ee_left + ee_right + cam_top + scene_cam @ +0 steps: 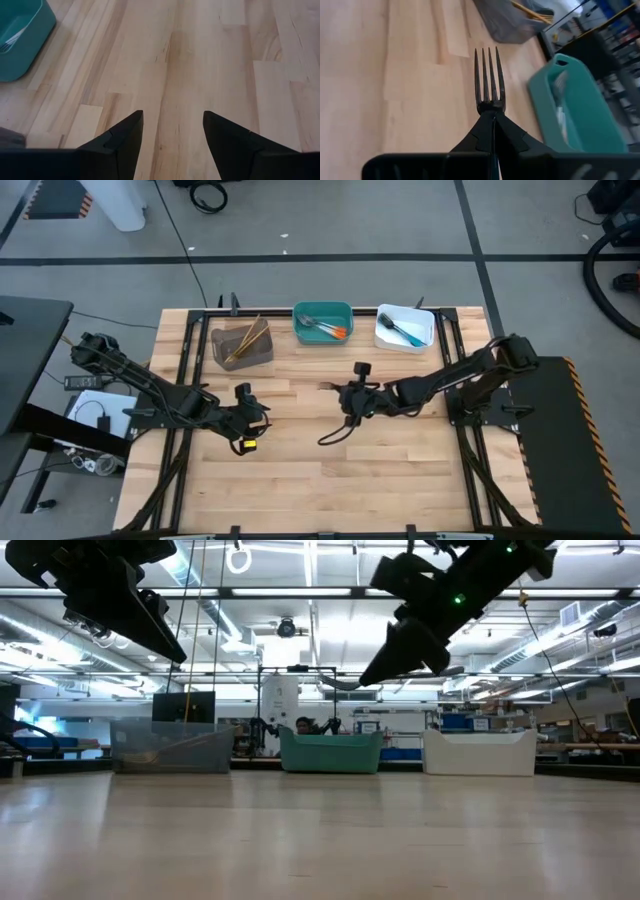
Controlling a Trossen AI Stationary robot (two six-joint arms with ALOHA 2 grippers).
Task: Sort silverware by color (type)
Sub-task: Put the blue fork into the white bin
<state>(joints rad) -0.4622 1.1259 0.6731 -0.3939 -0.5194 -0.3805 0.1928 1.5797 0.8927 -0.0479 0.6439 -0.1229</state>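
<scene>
The right hand (494, 117), raised above the wooden table (330, 480), is clenched on a dark fork (489, 80), tines pointing ahead. Beyond the tines stand a grey bin (512, 20) of gold cutlery (532, 11) and a teal bin (580, 107); bare wood lies between. The left hand (172, 132) hovers nearby, fingers spread, empty.

Dark fork's (489, 80) handle hidden inside right gripper (492, 131).
</scene>
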